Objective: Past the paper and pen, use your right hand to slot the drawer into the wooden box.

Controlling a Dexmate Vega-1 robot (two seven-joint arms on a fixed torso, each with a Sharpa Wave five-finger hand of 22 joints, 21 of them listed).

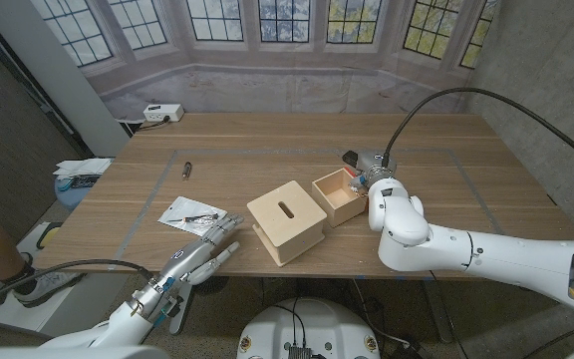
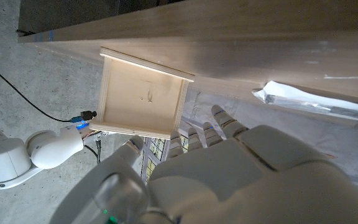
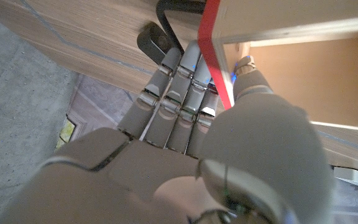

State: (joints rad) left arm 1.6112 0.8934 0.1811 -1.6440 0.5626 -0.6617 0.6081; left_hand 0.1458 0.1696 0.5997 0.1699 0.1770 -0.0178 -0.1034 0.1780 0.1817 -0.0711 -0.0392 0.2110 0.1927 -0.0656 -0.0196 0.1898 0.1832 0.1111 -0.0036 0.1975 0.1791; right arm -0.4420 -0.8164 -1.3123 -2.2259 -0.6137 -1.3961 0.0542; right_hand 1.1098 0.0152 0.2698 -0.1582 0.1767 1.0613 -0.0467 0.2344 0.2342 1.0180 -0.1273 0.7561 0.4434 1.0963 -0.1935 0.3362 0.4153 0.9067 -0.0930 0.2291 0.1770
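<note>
The wooden box (image 1: 287,225), pale with a slot in its top, stands near the table's front middle, and its side also appears in the left wrist view. The open-topped drawer (image 1: 336,193) sits on the table just right of the box, touching its corner. My right hand (image 1: 371,182) grips the drawer's right wall; in the right wrist view the fingers (image 3: 179,74) lie outside that wall and the thumb (image 3: 248,67) inside the drawer (image 3: 303,81). The paper and pen (image 1: 189,211) lie left of the box. My left hand (image 1: 205,246) is beside them, fingers spread, holding nothing.
A small dark object (image 1: 187,170) lies on the table (image 1: 267,150) behind the paper. The drawer's right wall has red on it. A power strip (image 1: 162,113) is at the far left corner. Loose papers (image 1: 78,172) lie off the left edge.
</note>
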